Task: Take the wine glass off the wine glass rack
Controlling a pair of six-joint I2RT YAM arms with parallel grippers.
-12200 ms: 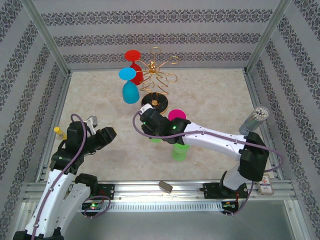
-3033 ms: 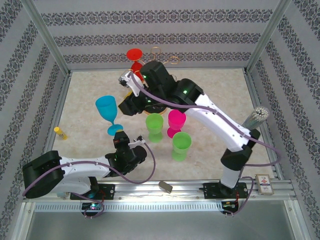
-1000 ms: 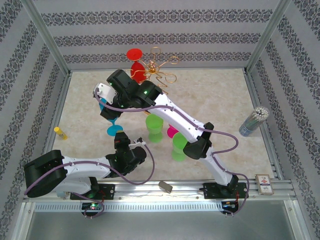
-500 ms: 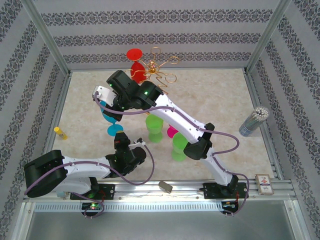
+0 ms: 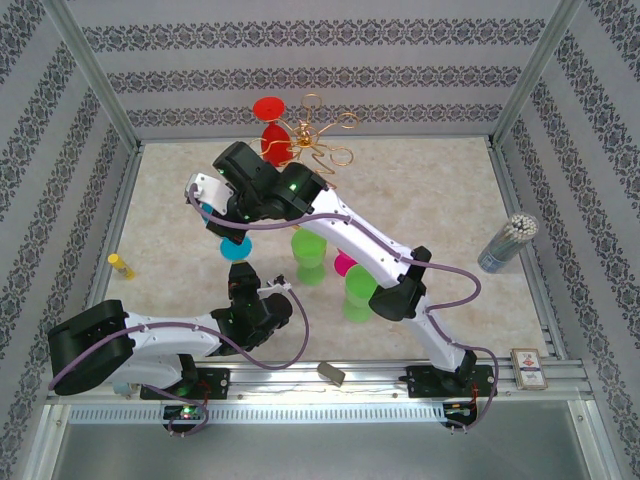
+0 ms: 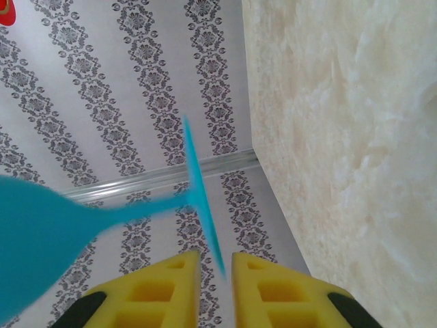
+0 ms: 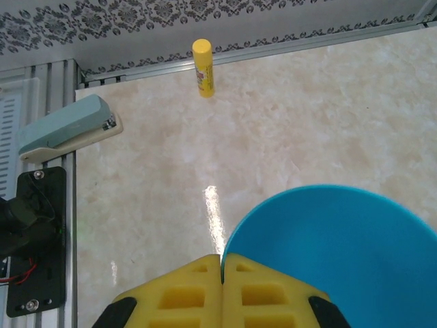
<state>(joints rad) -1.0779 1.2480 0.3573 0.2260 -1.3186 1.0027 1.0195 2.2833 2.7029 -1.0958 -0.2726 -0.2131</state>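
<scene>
Left of centre over beige marbled tabletop (image 5: 450, 200): blue plastic wine glass (image 5: 237, 247), off and well apart from thin gold wire wine glass rack (image 5: 304, 140) at back. Your right pincer (image 7: 222, 258) pressed closed on rim of blue bowl. Your left pincer (image 6: 215, 256) narrowly parted, edge of glass foot in gap between yellow fingertips; contact there you cannot judge. Red wine glass (image 5: 268, 110) hangs inverted on rack's left side.
</scene>
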